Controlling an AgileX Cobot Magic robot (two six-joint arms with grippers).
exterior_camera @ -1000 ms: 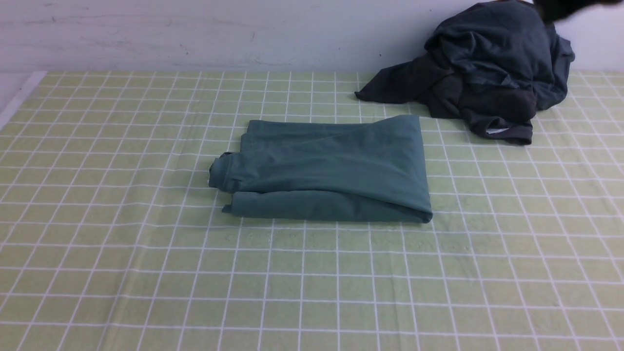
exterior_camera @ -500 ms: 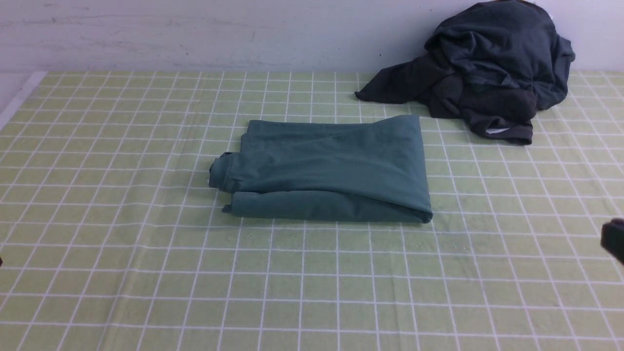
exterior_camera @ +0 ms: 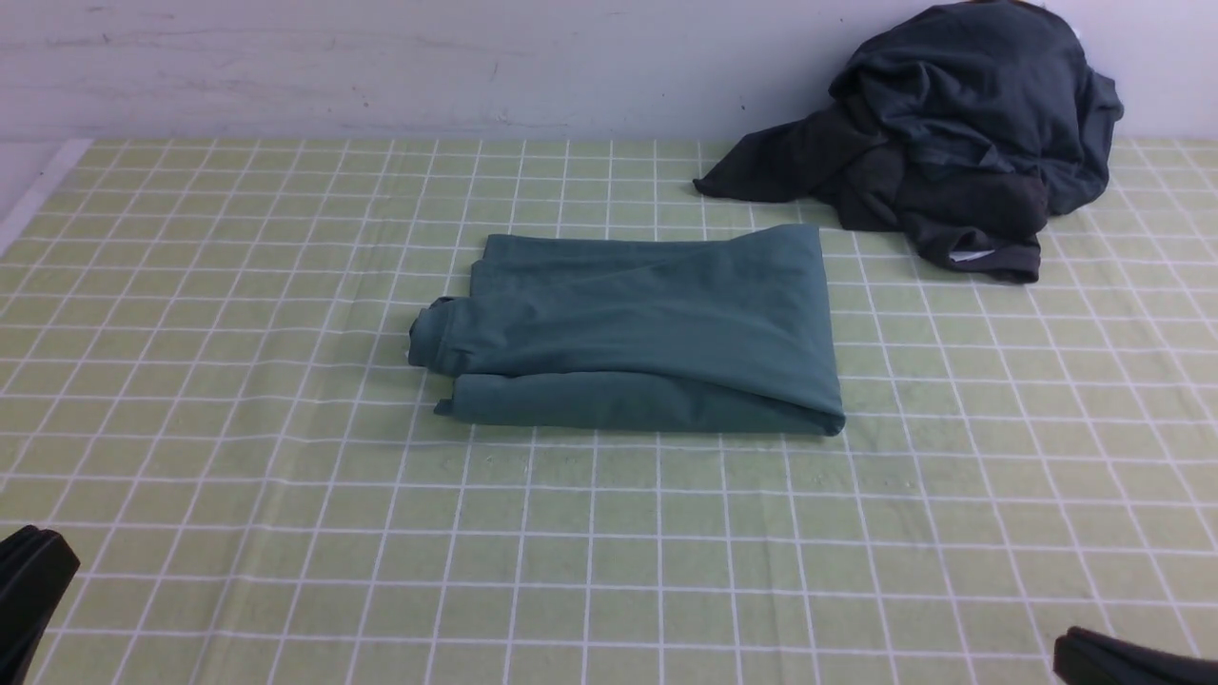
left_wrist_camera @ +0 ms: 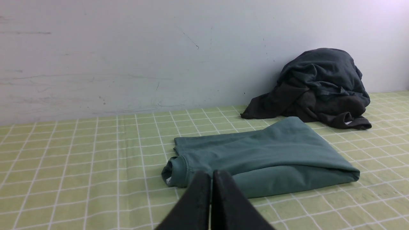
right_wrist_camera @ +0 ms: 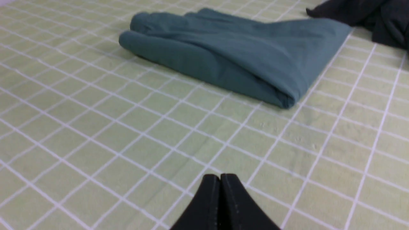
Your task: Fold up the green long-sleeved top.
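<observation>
The green long-sleeved top [exterior_camera: 638,333] lies folded into a compact rectangle in the middle of the checked table, its neck opening turned left. It also shows in the left wrist view [left_wrist_camera: 262,156] and the right wrist view [right_wrist_camera: 236,51]. My left gripper [exterior_camera: 38,571] sits at the near left corner, shut with nothing in it; its black fingertips press together [left_wrist_camera: 211,174]. My right gripper [exterior_camera: 1070,647] is at the near right corner, also shut and empty [right_wrist_camera: 220,177]. Both are well apart from the top.
A heap of dark charcoal garments [exterior_camera: 952,133] is piled against the wall at the far right, close behind the top's right corner. The green checked tablecloth [exterior_camera: 609,552] covers the table. A pale wall [exterior_camera: 381,67] bounds the far side.
The top has not moved. My right gripper has come down from the top right to the near right corner. My left gripper has come into view at the near left corner.
</observation>
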